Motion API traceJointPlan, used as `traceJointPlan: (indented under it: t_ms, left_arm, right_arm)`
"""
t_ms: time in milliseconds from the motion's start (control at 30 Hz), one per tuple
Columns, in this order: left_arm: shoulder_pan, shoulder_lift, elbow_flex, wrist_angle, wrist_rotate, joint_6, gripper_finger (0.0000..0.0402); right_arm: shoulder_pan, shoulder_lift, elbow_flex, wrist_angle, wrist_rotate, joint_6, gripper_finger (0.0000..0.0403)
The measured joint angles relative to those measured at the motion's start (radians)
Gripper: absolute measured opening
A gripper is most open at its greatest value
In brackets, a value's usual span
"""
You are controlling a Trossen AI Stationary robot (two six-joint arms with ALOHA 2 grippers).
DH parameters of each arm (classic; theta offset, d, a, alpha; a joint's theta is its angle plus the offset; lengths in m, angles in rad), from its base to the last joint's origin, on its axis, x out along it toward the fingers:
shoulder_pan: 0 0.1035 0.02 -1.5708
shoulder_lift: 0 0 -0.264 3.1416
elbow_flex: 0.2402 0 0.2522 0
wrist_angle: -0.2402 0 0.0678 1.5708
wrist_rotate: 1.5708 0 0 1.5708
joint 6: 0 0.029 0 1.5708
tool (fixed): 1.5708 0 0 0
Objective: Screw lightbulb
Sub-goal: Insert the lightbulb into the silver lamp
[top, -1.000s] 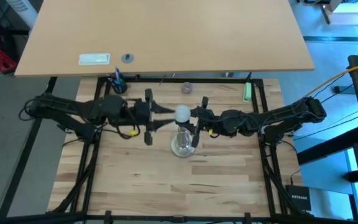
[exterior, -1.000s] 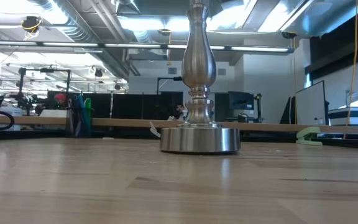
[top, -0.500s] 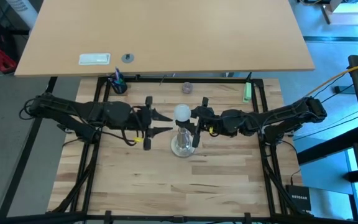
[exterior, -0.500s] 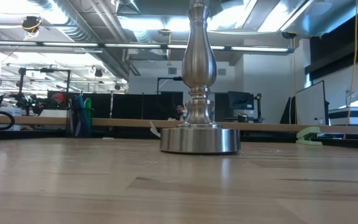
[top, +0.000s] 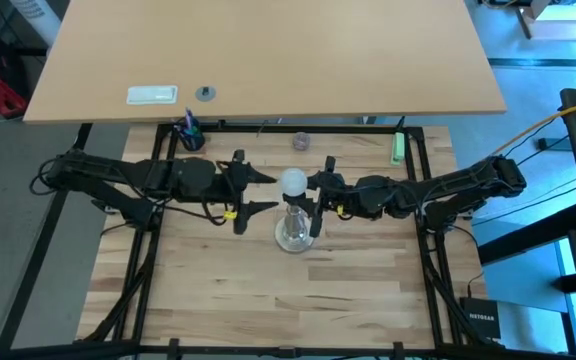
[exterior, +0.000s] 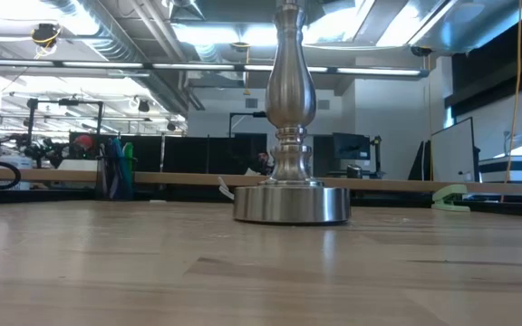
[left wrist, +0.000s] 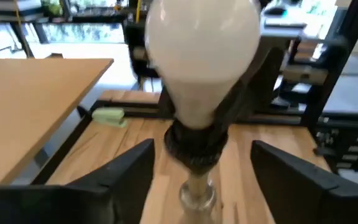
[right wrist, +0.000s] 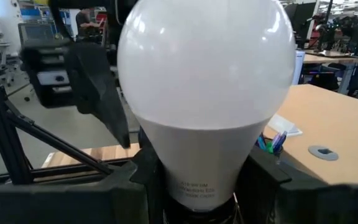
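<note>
The white lightbulb [top: 293, 183] sits upright in the dark socket [left wrist: 194, 146] on top of the silvery stand [exterior: 290, 91]. The stand's round base [top: 293, 236] rests on the wooden table. My left gripper [top: 268, 193] is open on the bulb's left side. Its fingers [left wrist: 126, 171] stand on either side of the socket without touching it. My right gripper [top: 315, 195] comes in from the right and is shut on the bulb. The low view shows the stand. My right gripper pinches the bulb's tapering neck [right wrist: 197, 180], just under the globe, between its two fingers [right wrist: 138, 177]. The fingers come in level from the table's right side. The bulb stands upright with its base in the stand's socket.
A small greyish knob [top: 300, 141], a green object [top: 398, 148] and a pen cup [top: 189, 135] lie near the table's far edge. Beyond it is a tan tabletop [top: 268, 50] with a white block [top: 153, 95]. Black frame rails [top: 143, 270] run along both sides.
My left gripper has opened wider beside the bulb. Its fingers have opened and drawn back a little toward the table's left edge, and the gripper has tipped slightly downward. The bulb, the stand and my right gripper have stayed in place.
</note>
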Motion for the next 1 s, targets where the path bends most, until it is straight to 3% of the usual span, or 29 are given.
traceJointPlan:
  t_ms: [100,267,433,533,733,867,1000]
  left_arm:
    - [0.008,-0.007,0.000,-0.063,-0.002,-0.019,0.0280]
    - [0.001,-0.006,-0.056,-0.066,-0.002,-0.045,0.0287]
    - [-0.001,-0.005,-0.170,0.078,-0.002,-0.081,0.0288]
    - [-0.004,-0.004,-0.246,0.216,-0.001,-0.107,0.0288]
    - [-0.004,0.010,-0.326,0.405,0.009,-0.132,0.0288]
    - [-0.021,0.025,-0.328,0.424,0.008,-0.136,0.0288]
    - [-0.050,0.006,-0.315,0.420,-0.048,-0.119,0.0288]
  right_arm:
    - [0.000,-0.012,0.000,0.005,0.000,-0.005,0.0144]
    - [0.000,-0.039,0.000,0.027,0.000,-0.027,0.0144]
    - [-0.009,-0.063,0.000,0.021,-0.050,-0.046,0.0144]
    - [-0.038,-0.086,0.000,0.009,-0.186,-0.050,0.0144]
    - [-0.186,-0.091,0.001,-0.016,-0.575,0.015,0.0144]
    - [-0.220,-0.084,0.001,-0.007,-0.694,0.035,0.0144]
    - [-0.213,-0.097,0.002,0.033,-0.722,0.032,0.0144]
